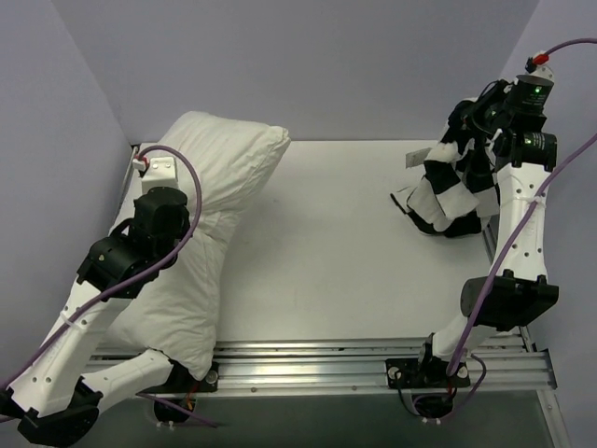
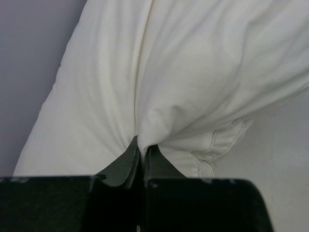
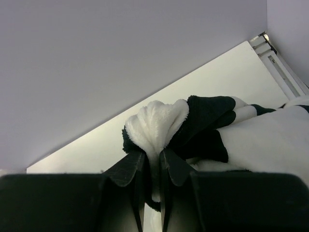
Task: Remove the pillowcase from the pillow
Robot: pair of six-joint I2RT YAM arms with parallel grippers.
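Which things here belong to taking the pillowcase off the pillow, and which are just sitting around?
Part of the job: pillow, pinched by the left pincer; checkered pillowcase, gripped by the right pincer.
Just there: white table; metal rail along its near edge.

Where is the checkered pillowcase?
Top view, far right: the black-and-white checkered fabric pillowcase is bunched in the right gripper, away from the plump white pillow.

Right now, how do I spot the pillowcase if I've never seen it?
Look at the white table, then its far right corner. There the right gripper pinches a bunched cloth: the pillowcase. Its black and white squares set it apart from the plain white pillow opposite.
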